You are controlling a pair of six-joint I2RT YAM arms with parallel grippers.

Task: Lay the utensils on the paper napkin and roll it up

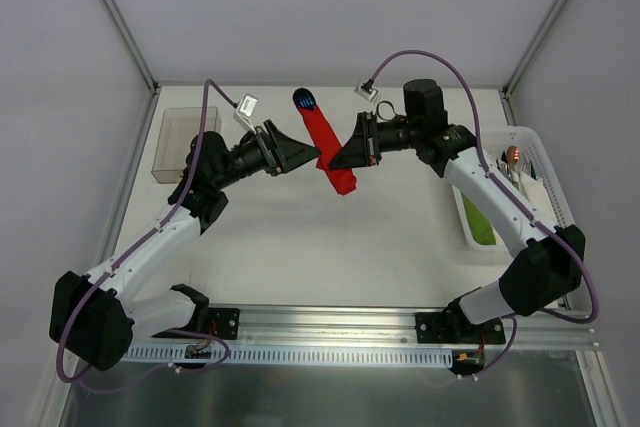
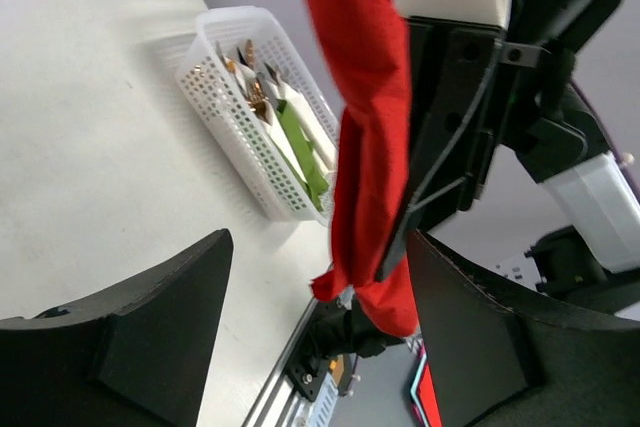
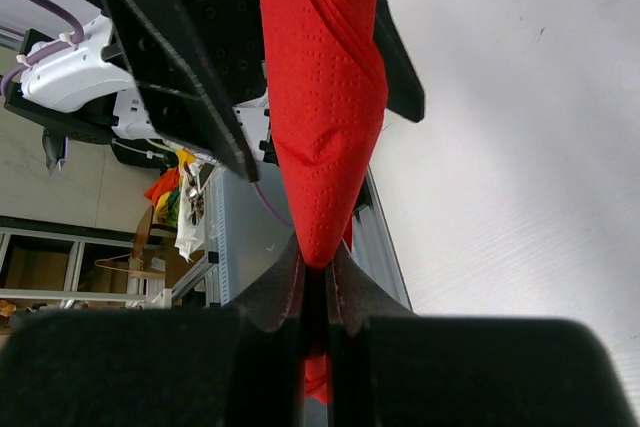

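Note:
The red paper napkin (image 1: pixel 331 150) is rolled into a long bundle and held off the table, tilted. An iridescent blue utensil head (image 1: pixel 305 99) sticks out of its far end; the second utensil is hidden. My right gripper (image 1: pixel 343 159) is shut on the roll's lower part, with the red paper pinched between its pads (image 3: pixel 318 267). My left gripper (image 1: pixel 301 157) is open just left of the roll. In the left wrist view the roll (image 2: pixel 372 147) hangs between and beyond its spread fingers (image 2: pixel 160 327), close to the right one.
A white perforated basket (image 1: pixel 545 162) at the right edge holds green napkin bundles (image 2: pixel 300 152) and copper-headed utensils (image 1: pixel 512 156). A clear plastic box (image 1: pixel 185 142) stands at the back left. The metal rail (image 1: pixel 330 322) runs along the near edge.

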